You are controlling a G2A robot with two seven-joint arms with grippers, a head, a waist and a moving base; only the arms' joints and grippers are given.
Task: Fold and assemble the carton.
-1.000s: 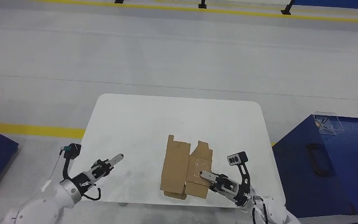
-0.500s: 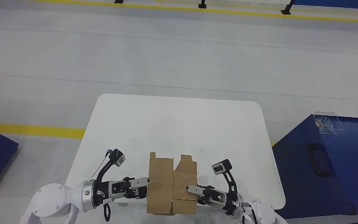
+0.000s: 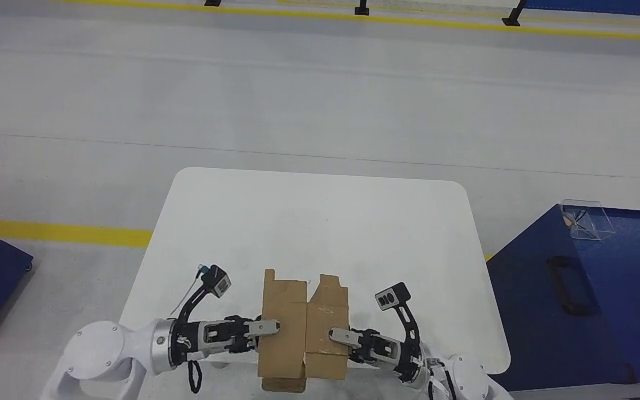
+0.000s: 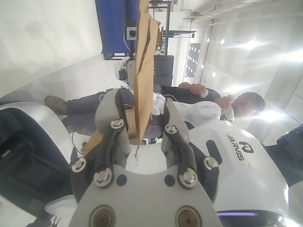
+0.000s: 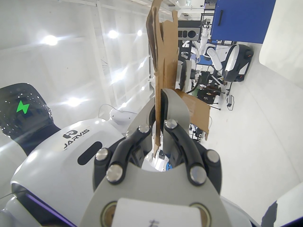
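Top cam: high up, looks down on table (image 3: pixel 250 220), far. L and R wrist cams: very near, facing each other; all 3 share carton (image 3: pixel 300 310).

The flat brown cardboard carton (image 3: pixel 300 320) is at the near edge of the white rounded tabletop (image 3: pixel 320 215), toward the middle of that edge, with its near end out past it. The left gripper (image 3: pixel 268 325) is at the carton's left side, and the carton's edge runs between its spread fingers (image 4: pixel 113 112). The right gripper (image 3: pixel 338 338) is at the carton's right side, toward the near end, its fingers (image 5: pixel 174 109) pressed on the cardboard from both faces. A blue box-shaped cabinet (image 3: pixel 570 290) stands on the floor just right of the tabletop.
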